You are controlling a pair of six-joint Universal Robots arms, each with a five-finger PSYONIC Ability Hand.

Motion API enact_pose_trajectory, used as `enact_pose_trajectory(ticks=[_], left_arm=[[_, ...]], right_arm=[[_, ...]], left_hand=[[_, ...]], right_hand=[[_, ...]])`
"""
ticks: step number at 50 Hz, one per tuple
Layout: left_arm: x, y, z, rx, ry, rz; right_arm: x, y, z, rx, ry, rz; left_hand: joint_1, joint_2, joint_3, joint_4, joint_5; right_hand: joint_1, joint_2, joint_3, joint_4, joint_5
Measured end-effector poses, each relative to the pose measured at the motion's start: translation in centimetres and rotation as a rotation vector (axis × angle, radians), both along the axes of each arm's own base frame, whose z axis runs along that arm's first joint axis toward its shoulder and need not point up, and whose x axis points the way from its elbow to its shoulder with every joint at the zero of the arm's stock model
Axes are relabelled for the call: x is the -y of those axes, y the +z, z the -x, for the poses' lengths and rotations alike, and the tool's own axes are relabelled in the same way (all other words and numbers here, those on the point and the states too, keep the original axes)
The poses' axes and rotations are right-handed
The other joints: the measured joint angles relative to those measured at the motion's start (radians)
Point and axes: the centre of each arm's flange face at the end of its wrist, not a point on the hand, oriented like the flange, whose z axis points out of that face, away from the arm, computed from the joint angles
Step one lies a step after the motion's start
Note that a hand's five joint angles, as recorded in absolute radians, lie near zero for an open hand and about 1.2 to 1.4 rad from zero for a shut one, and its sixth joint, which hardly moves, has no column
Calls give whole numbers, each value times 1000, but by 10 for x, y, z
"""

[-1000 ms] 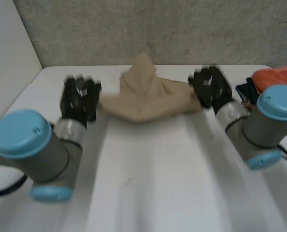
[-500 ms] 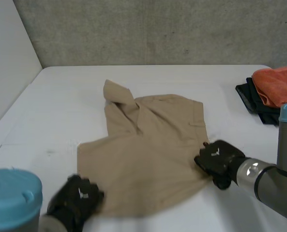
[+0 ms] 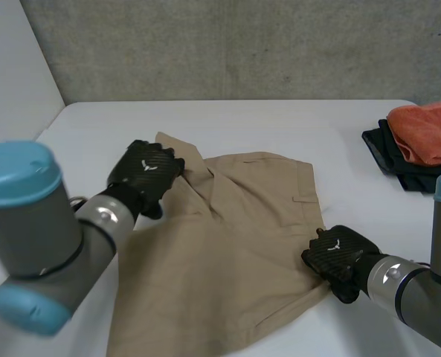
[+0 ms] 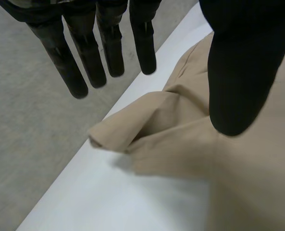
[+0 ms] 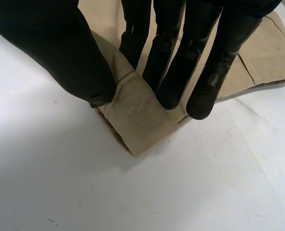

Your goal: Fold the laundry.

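Note:
A tan garment (image 3: 227, 230) lies spread on the white table (image 3: 279, 123), its far left corner folded over itself (image 4: 132, 130). My left hand (image 3: 147, 172) hovers at that folded corner, open, the fingers (image 4: 84, 62) straight above the table and the thumb over the cloth. At the cloth's near right corner sits my right hand (image 3: 338, 255). In the right wrist view its thumb (image 5: 60, 48) and fingers pinch a rolled fold of tan cloth (image 5: 137, 115).
A pile of orange and black clothes (image 3: 421, 137) lies at the table's far right edge. A grey wall stands behind the table. Bare table lies to the left of the cloth and beyond it.
The bunched cloth was drawn toward me and spread flat. My left hand has let go, opened and gone from the near left edge to the far left corner. My right hand keeps its grip.

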Motion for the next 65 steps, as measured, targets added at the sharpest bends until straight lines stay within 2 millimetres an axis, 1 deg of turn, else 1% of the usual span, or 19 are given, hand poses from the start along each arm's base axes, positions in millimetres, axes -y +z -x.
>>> enact_pose_trajectory(ticks=[1,4,5,6,8,9,12,17,21,30,38,43,54,55,56,61,63,65], left_arm=[[11,-6,4,-5,-22,-8],[34,-20,10,-6,-56,-35],[37,-22,10,-5,-59,-40],[49,-30,13,-3,-67,-58],[61,-37,15,1,-70,-75],[72,-45,17,5,-70,-91],[91,-58,22,12,-66,-111],[109,-71,27,14,-62,-116],[116,-75,33,3,-81,-107],[126,-83,42,-22,-135,-90],[133,-90,44,-23,-132,-86],[140,-94,41,-21,-117,-81],[150,-98,35,-12,-75,-75],[150,-99,34,-11,-73,-75],[150,-99,34,-11,-72,-75],[152,-100,32,-4,-54,-76],[152,-101,30,6,-43,-73],[152,-101,29,22,-32,-67]], right_arm=[[0,0,0,3,-1,0],[0,-1,-1,7,-2,0],[0,-2,-1,8,-2,1],[0,-2,-1,9,-2,2],[0,-2,-2,9,-1,4],[0,-3,-2,10,-1,6],[0,-3,-2,10,-1,9],[-1,-4,-2,10,0,9],[-1,-5,-1,9,-1,9],[0,-7,0,10,-9,18],[0,-9,0,9,-11,15],[0,-10,0,9,-10,15],[1,-12,1,6,-14,11],[1,-12,1,6,-14,11],[1,-12,1,6,-14,11],[1,-13,1,6,-15,12],[1,-13,1,6,-15,13],[1,-13,1,6,-15,13]], left_hand=[[29,34,34,36,35],[54,68,69,69,68],[54,68,69,69,68],[78,91,92,95,94],[117,130,130,129,126],[141,149,149,151,147],[187,199,199,200,193],[187,201,201,201,194],[183,198,198,198,192],[142,159,159,151,146],[138,151,154,146,137],[145,163,162,157,159],[264,278,279,277,268],[315,324,326,324,316],[315,324,326,324,316],[519,549,545,542,534],[565,597,593,593,586],[565,597,593,593,586]], right_hand=[[0,0,0,0,0],[0,0,0,0,0],[0,0,0,0,0],[0,0,0,0,0],[0,0,0,0,0],[0,0,0,0,0],[0,0,0,0,0],[0,0,0,0,0],[0,0,0,0,0],[0,0,0,0,0],[0,0,0,0,0],[0,0,0,0,0],[0,0,0,0,0],[0,0,0,0,0],[0,0,0,0,0],[0,0,0,0,0],[0,0,0,0,0],[0,0,0,0,0]])
